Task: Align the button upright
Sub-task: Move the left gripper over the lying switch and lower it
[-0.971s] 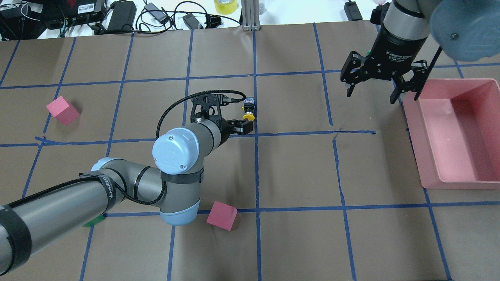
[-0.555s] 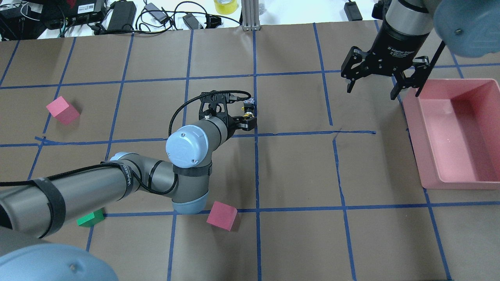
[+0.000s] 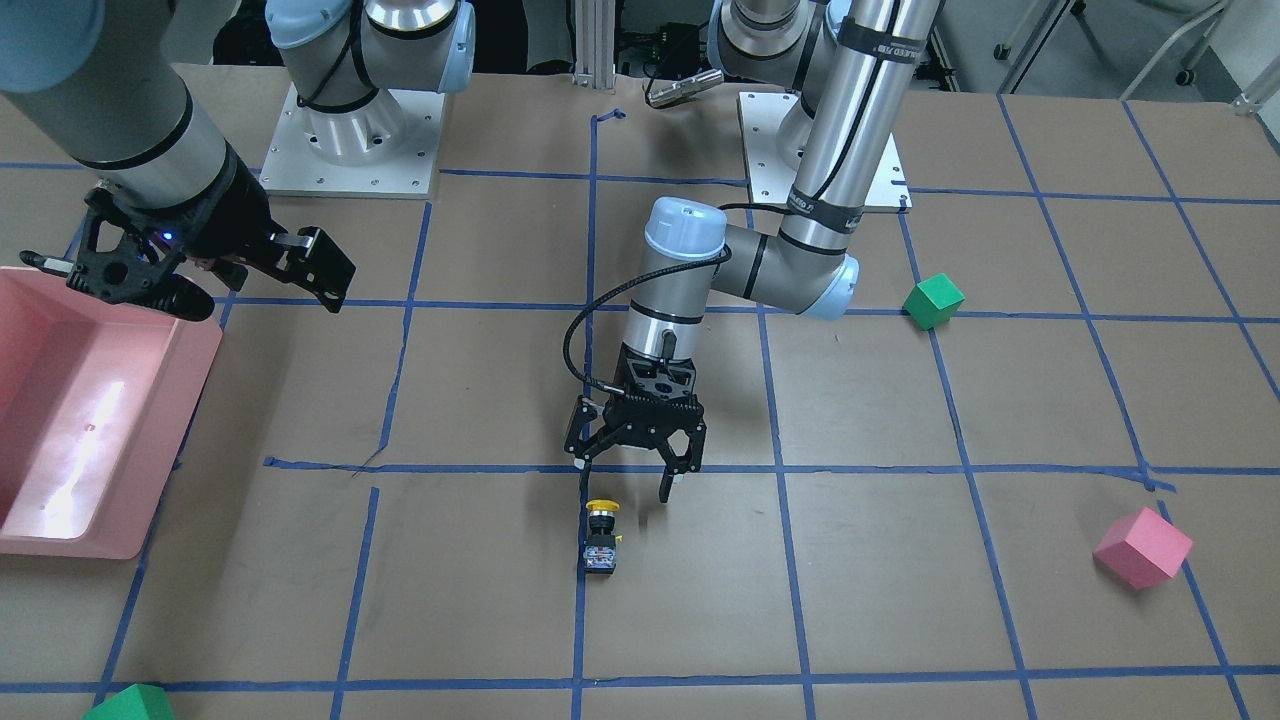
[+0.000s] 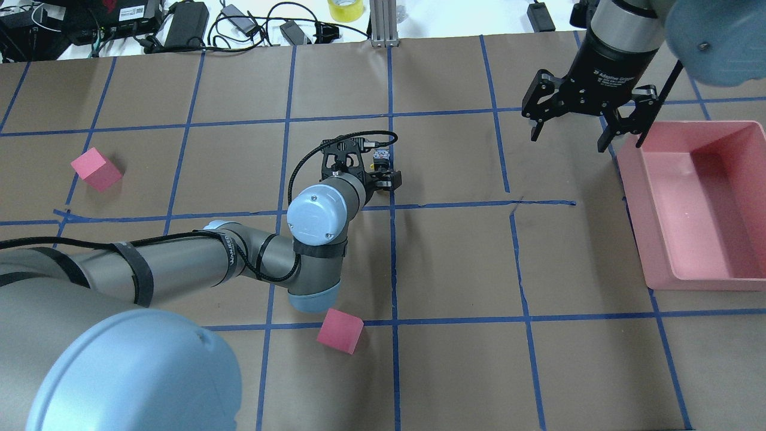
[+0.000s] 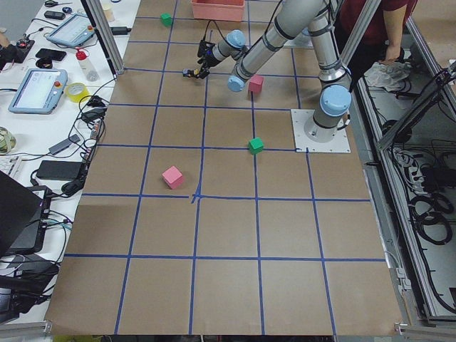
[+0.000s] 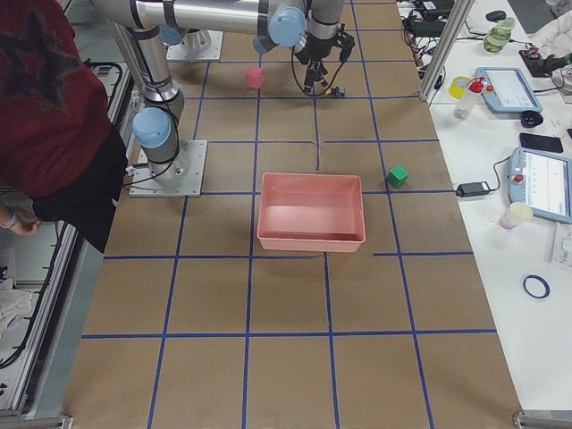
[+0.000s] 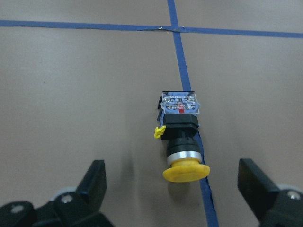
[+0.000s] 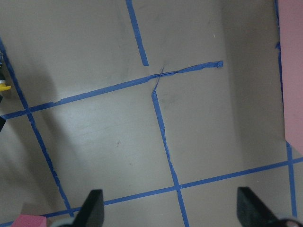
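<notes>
Left wrist-mounted view: button (image 7: 181,142) flat on its side on counter (image 3: 900,600), lying along blue tape line (image 7: 181,56). Yellow cap toward camera, black body mid, grey-white block far end. Cap centred between wide-apart jaws of left gripper (image 3: 623,490), no contact. Wrist slanting down, elbow bent low. Right gripper (image 4: 567,140) jaws apart too, hovering beside pink bin (image 4: 634,197).

1. The button (image 7: 181,142) has a yellow cap, a silver ring, a black body and a grey-white base.
2. The table (image 4: 455,257) is brown, crossed by a grid of blue tape (image 4: 393,263).
3. The bin (image 4: 645,215) is pink.
4. A pink cube (image 4: 340,330), a second pink cube (image 4: 96,169) and a green cube (image 3: 933,301) are plain-coloured.
5. The left gripper (image 3: 623,492) and right gripper (image 4: 567,142) are black.
6. The left arm (image 4: 179,272) is silver-grey with pale blue caps.
</notes>
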